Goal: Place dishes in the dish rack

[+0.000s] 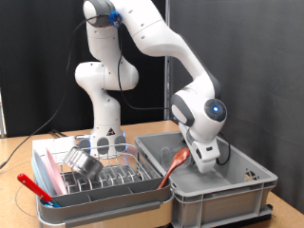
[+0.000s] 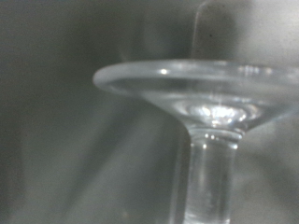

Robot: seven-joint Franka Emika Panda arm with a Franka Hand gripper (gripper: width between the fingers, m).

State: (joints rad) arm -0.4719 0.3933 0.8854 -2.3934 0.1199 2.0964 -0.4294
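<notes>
My gripper is low inside the grey plastic crate, on the exterior view's right. The wrist view is filled by a clear glass, very close: a wide round rim or foot on a stem. My fingers do not show there, so I cannot tell whether I hold it. The reddish-brown spoon stands in the right end of the rack's grey utensil holder, just left of the gripper. The shiny steel bowl lies tilted in the pale dish rack on the exterior view's left.
A clear object stands at the rack's back by the robot's base. Red and blue utensil handles stick out at the rack's left end. The rack and the crate stand side by side on a wooden table.
</notes>
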